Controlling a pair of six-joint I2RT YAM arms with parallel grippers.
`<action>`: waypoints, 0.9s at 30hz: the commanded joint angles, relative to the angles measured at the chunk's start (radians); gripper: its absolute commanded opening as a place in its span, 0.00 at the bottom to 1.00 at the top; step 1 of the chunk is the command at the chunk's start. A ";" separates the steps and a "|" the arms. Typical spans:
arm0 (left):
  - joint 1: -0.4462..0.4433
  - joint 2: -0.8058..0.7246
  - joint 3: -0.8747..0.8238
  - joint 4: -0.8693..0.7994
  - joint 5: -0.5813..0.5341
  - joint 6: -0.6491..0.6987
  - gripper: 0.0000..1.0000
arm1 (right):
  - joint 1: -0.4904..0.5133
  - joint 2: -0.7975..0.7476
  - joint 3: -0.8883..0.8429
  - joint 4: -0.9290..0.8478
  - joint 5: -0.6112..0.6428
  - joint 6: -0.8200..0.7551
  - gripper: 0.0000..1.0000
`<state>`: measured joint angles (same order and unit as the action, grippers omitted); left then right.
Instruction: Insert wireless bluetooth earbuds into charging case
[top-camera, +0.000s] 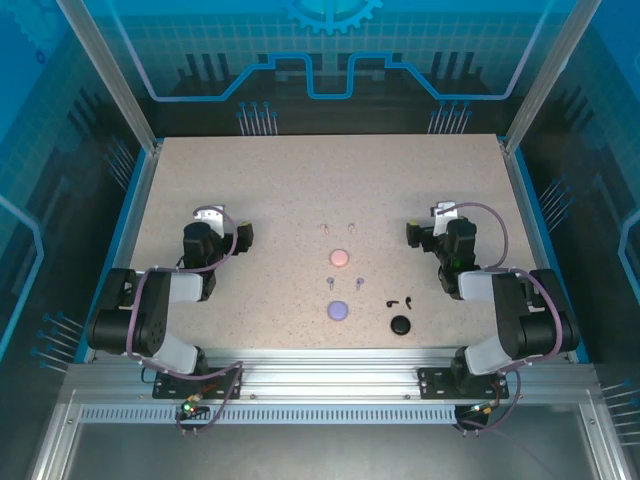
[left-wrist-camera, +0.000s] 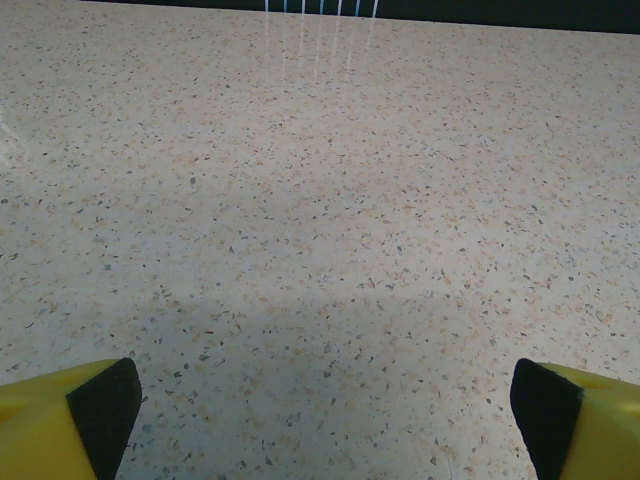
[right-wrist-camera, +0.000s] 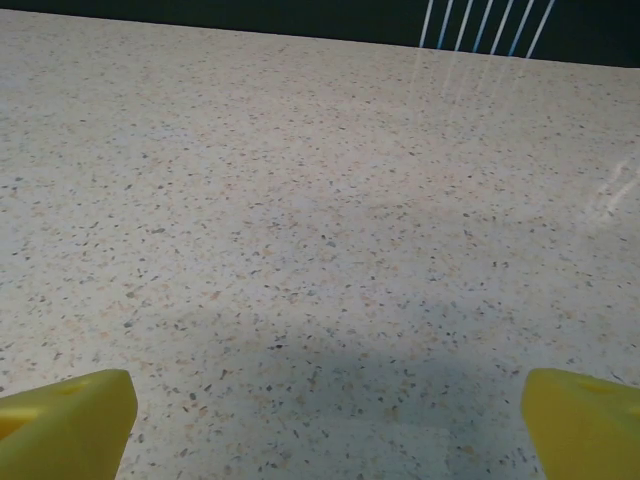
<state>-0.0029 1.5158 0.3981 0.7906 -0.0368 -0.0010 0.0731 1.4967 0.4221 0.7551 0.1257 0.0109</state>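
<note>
A pale speckled tabletop (top-camera: 250, 170) sits inside blue panelled walls (top-camera: 60, 120), and the task's things lie in a short column down its middle. Farthest from the arm bases is the pink pair (top-camera: 325, 228), with the round pink case (top-camera: 340, 258) just nearer. Then come the purple pair (top-camera: 330, 281) and the purple case (top-camera: 338, 310). The black pair (top-camera: 391, 302) and the black case (top-camera: 401, 324) are off to the right, closest to the near edge. Every earbud lies loose beside its case, none seated, so the task looks unstarted. Whether the cases are lidded is too small to tell. The left hand (left-wrist-camera: 320, 415) is spread wide, its yellow fingers (left-wrist-camera: 70, 415) at the bottom corners of the wrist view over bare tabletop. The right hand (right-wrist-camera: 325, 425) is spread the same way and holds nothing. Both hands point away from the bases and sit level with the pink pair, with the column between them. The black pair lies on the right hand's inner side and back towards its base, clearly the nearer reach for that arm. The pink and purple stems seem to run front to back. The left black one lies more crosswise, so a pinch there probably needs the wrist turned.
</note>
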 joint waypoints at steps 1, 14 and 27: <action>0.006 0.004 0.012 0.008 -0.002 -0.003 0.99 | -0.007 0.008 0.008 0.003 -0.043 -0.018 1.00; 0.006 0.004 0.019 -0.003 -0.003 -0.004 0.99 | -0.017 0.008 0.011 -0.003 -0.064 -0.014 1.00; 0.003 -0.075 0.056 -0.127 -0.013 -0.007 0.99 | -0.013 -0.108 0.080 -0.217 0.084 0.040 1.00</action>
<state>-0.0029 1.5024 0.4061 0.7452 -0.0368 -0.0013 0.0711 1.4693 0.4381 0.6727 0.1165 0.0166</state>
